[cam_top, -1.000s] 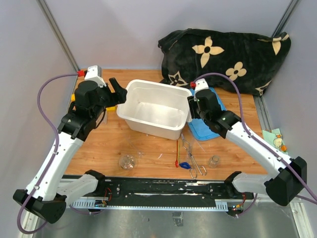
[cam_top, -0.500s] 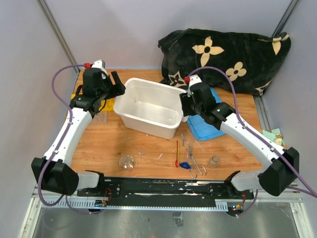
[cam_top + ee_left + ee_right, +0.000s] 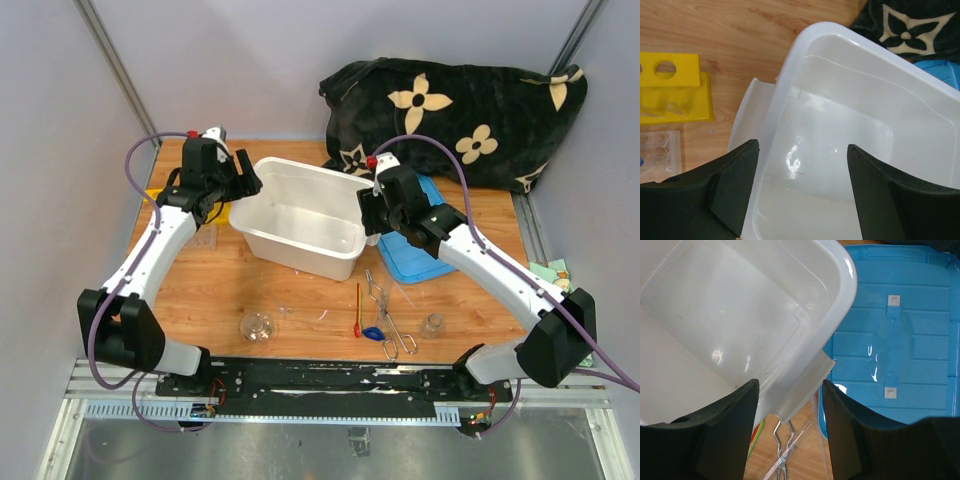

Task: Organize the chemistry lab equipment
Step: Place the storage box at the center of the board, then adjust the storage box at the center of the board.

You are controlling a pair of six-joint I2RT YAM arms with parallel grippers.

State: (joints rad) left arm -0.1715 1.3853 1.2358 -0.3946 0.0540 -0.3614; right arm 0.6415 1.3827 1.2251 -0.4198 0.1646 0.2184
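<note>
Just now: left gripper comes down; tub (image 3: 300, 258) shifts left.
Left gripper (image 3: 802, 150): open astride tub's left rim.
Right gripper (image 3: 790, 385): open astride right handle.
Equipment: tongs (image 3: 383, 312), spatula (image 3: 358, 305), flask (image 3: 258, 326) lower centre, unsorted.

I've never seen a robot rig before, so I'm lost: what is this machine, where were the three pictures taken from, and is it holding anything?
It's a pair of white robot arms bolted to the near edge of a table. One picture looks down from above. The other two come from a camera on each wrist, so the black shapes in them are the fingers. The left hand and right hand are open, one at each end of a white tub, and hold nothing. On the wood lie a blue lid, metal tongs, a red-handled spatula, a glass flask, a small beaker and a yellow rack.
</note>
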